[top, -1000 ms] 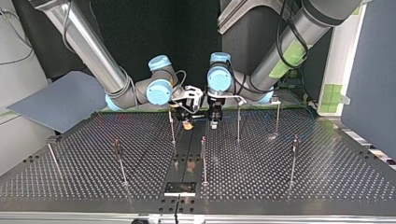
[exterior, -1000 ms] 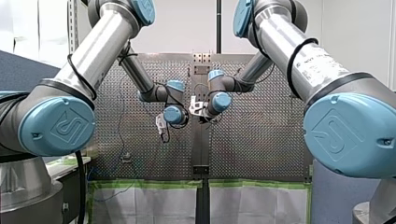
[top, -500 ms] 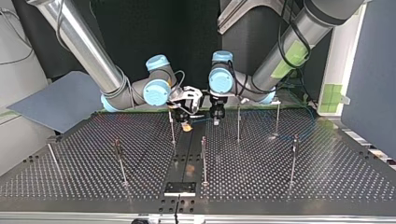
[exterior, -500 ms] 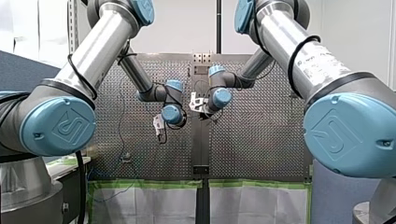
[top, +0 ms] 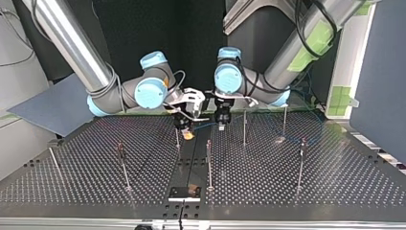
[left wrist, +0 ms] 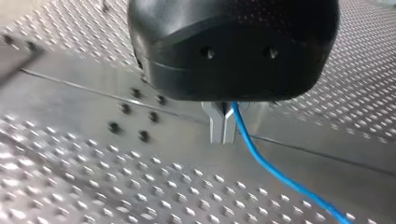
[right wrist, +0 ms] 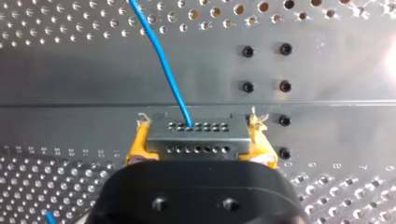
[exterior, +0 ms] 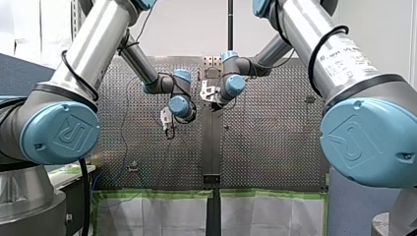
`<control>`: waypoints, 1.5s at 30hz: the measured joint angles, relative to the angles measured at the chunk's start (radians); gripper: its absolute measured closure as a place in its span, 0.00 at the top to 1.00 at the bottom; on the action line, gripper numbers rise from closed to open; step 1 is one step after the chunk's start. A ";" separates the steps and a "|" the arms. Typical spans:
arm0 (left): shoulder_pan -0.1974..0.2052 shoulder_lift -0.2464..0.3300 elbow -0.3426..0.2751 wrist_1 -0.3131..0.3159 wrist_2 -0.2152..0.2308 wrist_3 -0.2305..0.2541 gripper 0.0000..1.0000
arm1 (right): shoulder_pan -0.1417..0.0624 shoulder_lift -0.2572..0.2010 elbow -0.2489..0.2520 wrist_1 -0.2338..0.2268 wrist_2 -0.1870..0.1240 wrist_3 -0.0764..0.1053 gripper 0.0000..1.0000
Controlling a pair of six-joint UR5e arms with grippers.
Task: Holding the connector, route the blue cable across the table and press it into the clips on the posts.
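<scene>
Blue cable (left wrist: 268,165) pinched in left gripper (left wrist: 223,134); metal connector (right wrist: 197,132) clamped in right gripper (right wrist: 200,148).

connector (right wrist: 196,135): near end hidden under right tool (right wrist: 199,145) | blue cable (left wrist: 280,173): cut off at edge

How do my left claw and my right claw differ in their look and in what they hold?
My left claw has bare metal fingers; my right claw has yellow pads. My left claw is pinched on the thin blue cable, and its fingers nearly meet; my right claw clamps the wide grey perforated connector. Both are shut.
</scene>
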 joint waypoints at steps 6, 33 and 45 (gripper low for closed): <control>-0.005 0.063 0.000 -0.034 -0.002 0.002 0.00 | -0.004 -0.033 0.024 0.001 0.000 0.003 0.00; -0.001 0.289 0.000 -0.117 -0.037 0.006 0.00 | 0.006 -0.243 0.049 0.026 0.000 0.002 0.00; 0.024 0.281 0.007 -0.042 0.019 0.003 0.00 | -0.001 -0.242 0.049 0.022 -0.018 0.008 0.00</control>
